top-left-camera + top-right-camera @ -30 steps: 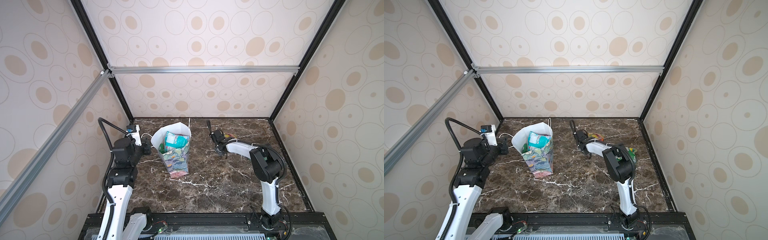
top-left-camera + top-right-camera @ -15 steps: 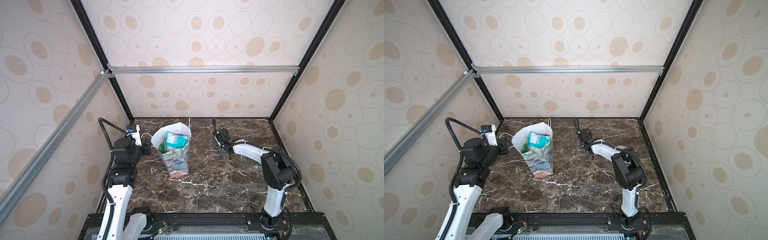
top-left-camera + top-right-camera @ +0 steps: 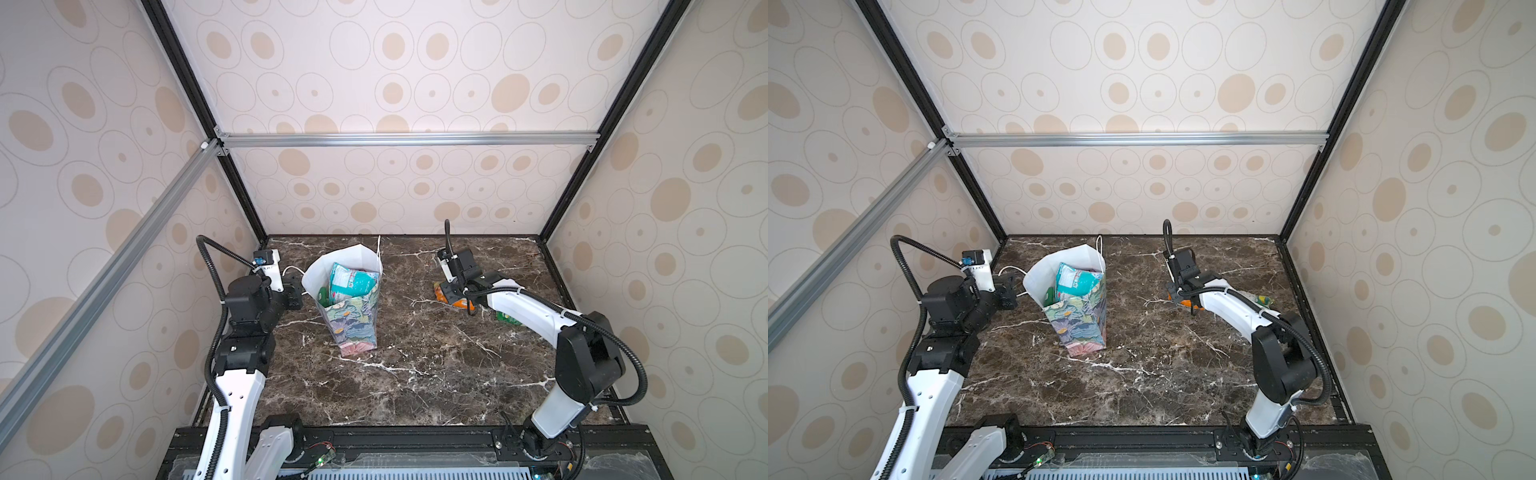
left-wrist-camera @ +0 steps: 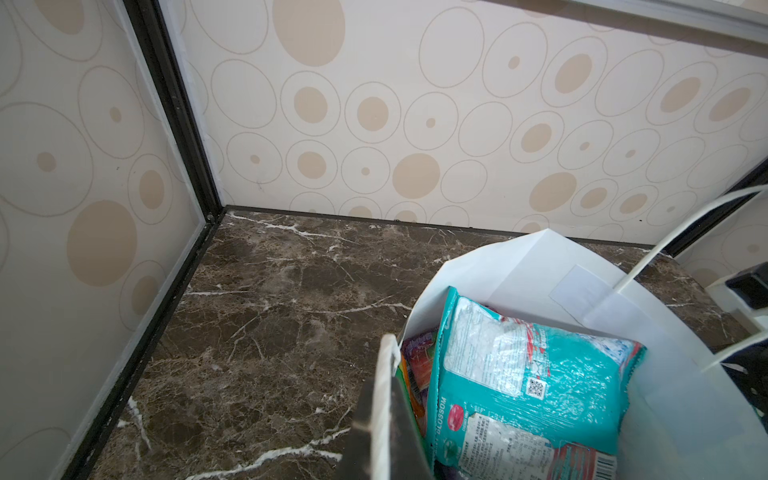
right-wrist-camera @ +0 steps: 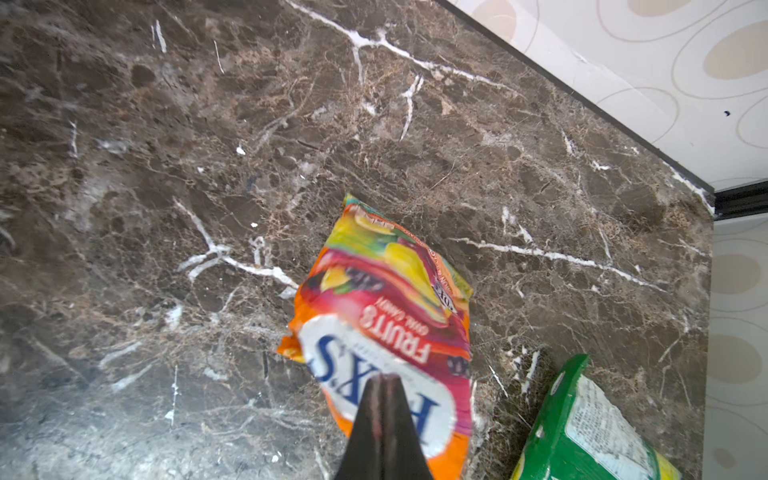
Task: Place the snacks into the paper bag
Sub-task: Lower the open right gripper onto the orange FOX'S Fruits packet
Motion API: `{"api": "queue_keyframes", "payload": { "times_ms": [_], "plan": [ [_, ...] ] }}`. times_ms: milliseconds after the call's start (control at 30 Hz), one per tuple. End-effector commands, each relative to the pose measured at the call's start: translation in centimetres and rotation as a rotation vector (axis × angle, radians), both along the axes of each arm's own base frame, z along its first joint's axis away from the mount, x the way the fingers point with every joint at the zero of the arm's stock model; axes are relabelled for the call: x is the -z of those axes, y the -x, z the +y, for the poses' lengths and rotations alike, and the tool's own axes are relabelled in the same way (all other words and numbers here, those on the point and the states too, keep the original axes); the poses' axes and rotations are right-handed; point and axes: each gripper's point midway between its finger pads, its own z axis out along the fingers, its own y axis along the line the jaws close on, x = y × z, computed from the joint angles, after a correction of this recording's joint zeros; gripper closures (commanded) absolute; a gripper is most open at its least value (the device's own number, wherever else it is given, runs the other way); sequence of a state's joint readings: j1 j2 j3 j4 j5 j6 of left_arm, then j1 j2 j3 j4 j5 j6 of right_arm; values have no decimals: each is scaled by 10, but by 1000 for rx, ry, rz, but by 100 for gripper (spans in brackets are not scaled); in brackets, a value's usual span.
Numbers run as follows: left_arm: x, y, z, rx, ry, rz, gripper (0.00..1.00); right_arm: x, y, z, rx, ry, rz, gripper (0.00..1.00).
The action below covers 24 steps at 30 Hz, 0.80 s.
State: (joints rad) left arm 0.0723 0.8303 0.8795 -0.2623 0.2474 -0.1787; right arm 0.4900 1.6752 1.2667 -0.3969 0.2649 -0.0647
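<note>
The bag (image 3: pixel 353 324) stands up on the table (image 3: pixel 415 374), a little left of the middle in both top views (image 3: pixel 1077 324). Its mouth is open and we can see its white inside.

A teal packet (image 4: pixel 532 374) stands in the bag, and its top is below the back rim in both top views (image 3: pixel 351 280). Next to it we see bits of more snacks (image 4: pixel 415 370), purple and orange. They are mostly hidden.

The left gripper (image 4: pixel 384 399) is closed tight on the bag's rim, on the bag's left side. The white edge is pinched between its dark fingers. A white handle (image 4: pixel 648 257) curves up from the far side of the bag.

Two snacks are outside the bag, well away from it, on the right part of the table. One is an orange packet (image 5: pixel 386 307) with fruit pictures and "FOX'S" on a white label. The other is a green packet (image 5: pixel 590 424). It is near the orange one, with a strip of table between them.

The right gripper (image 5: pixel 384 388) has its fingers pressed together. Its tip is right over the orange packet's white label. We cannot tell if it pinches the packet or only touches it. In both top views this gripper sits over the orange packet (image 3: pixel 455 301), and the arm hides part of the green packet (image 3: pixel 507 318).
</note>
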Motion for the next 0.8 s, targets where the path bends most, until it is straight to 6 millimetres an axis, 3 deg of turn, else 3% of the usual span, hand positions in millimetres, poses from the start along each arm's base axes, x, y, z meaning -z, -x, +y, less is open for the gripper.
{"api": "queue_keyframes", "payload": {
  "times_ms": [0, 200, 500, 567, 600, 700, 767],
  "plan": [
    [-12, 2, -1, 12, -6, -40, 100, -7, 8, -1, 6, -47, 7, 100],
    [-14, 3, 0, 10, -7, -45, 100, -17, 12, 0, 4, -77, -10, 100],
    [-14, 3, -1, 13, -7, -47, 100, -6, 22, -8, 23, -102, 41, 99],
    [-15, 4, -2, 14, -7, -49, 100, 3, 27, -12, 25, -79, 82, 75],
    [-15, 4, -2, 15, -7, -49, 100, 9, 30, -13, 26, -67, 104, 69],
    [-14, 3, -2, 15, -5, -47, 100, 25, 37, -16, 31, -57, 144, 55],
    [-13, 3, -3, 22, 1, -42, 99, 33, 42, -18, 43, -56, 172, 52]
  ]
}}
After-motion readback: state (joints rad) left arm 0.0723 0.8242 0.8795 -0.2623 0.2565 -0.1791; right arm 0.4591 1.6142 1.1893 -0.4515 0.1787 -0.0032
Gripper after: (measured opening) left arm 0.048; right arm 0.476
